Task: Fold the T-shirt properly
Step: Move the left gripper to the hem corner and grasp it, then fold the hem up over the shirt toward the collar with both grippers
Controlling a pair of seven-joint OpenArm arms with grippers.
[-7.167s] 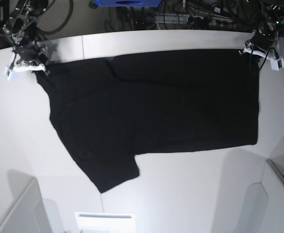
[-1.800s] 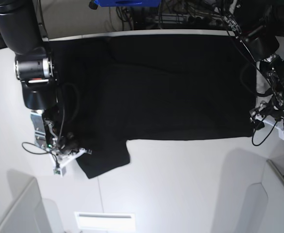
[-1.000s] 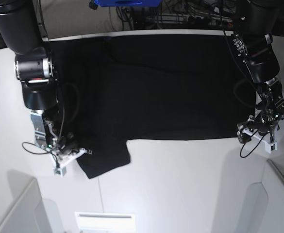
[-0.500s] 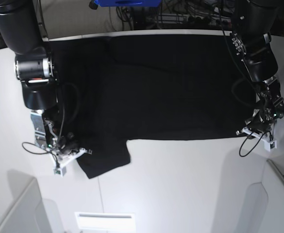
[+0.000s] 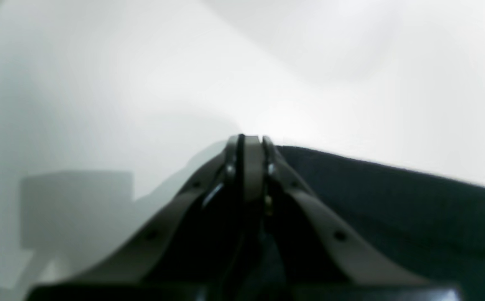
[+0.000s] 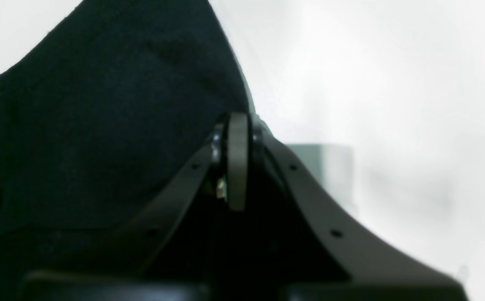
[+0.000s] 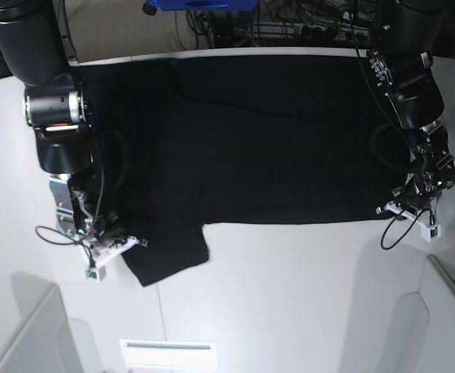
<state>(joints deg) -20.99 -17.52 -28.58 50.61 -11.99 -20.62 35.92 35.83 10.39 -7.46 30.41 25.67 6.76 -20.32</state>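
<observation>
The black T-shirt (image 7: pixel 266 140) lies spread flat across the white table (image 7: pixel 289 303), with one sleeve (image 7: pixel 169 260) sticking out toward the near left. My right gripper (image 7: pixel 126 245) is at that sleeve's outer edge; in the right wrist view its fingers (image 6: pixel 237 138) are pressed together with black cloth (image 6: pixel 100 125) against their left side. My left gripper (image 7: pixel 394 209) is at the shirt's near right hem corner; in the left wrist view its fingers (image 5: pixel 244 144) are shut at the edge of the cloth (image 5: pixel 393 205). No print or label shows.
Grey bin walls stand at the near left (image 7: pixel 25 334) and near right (image 7: pixel 445 311). A white slotted plate (image 7: pixel 169 353) lies at the front edge. Cables and a blue object (image 7: pixel 204 4) sit behind the table's far edge.
The shirt was dragged toward the far edge and both arms came to its near side. In the last second my left gripper slid left onto the hem corner. My right gripper stayed still.
</observation>
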